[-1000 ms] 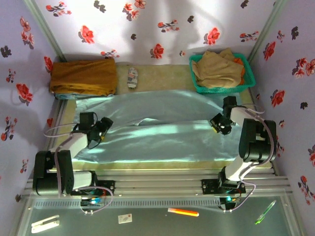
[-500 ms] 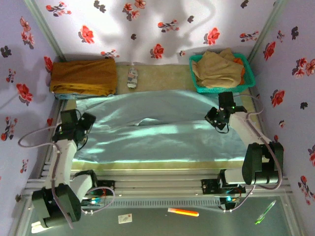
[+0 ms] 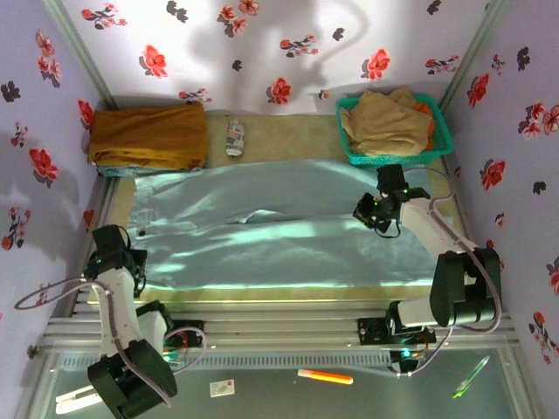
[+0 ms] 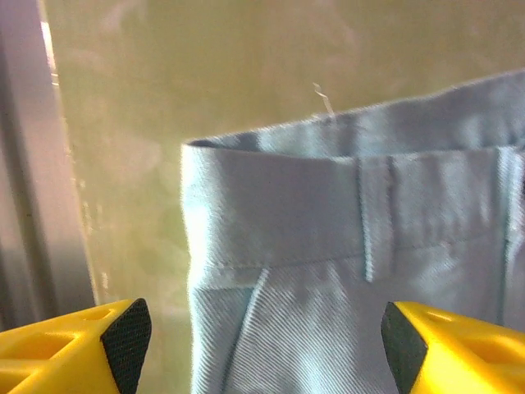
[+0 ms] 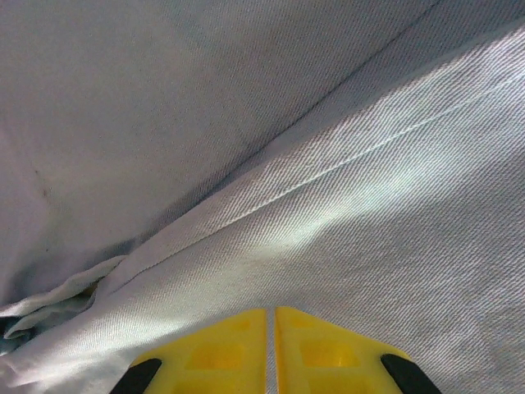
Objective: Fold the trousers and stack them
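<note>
Pale aqua-blue trousers (image 3: 279,236) lie spread flat across the counter (image 3: 288,135), waistband (image 4: 328,197) toward the left. Above the waistband corner hangs the left pincer (image 4: 262,336), fingers wide apart; the right pincer (image 5: 272,324), fingers pressed together, sits over a leg seam.

The worktop (image 3: 288,135) is a pale yellowish-beige pad, partly covered along its far strip. The aqua-blue trousers (image 3: 279,236) lie spread flat across most of it, waist to the left and legs running right; in the left wrist view the waistband corner (image 4: 271,213) rests on the pad near its left edge. At the far left corner sits a folded mustard-brown garment (image 3: 148,135). A teal basket (image 3: 395,161) holding a tan garment (image 3: 384,122) stands at the far right. A small crumpled object (image 3: 235,137) lies between them.
</note>
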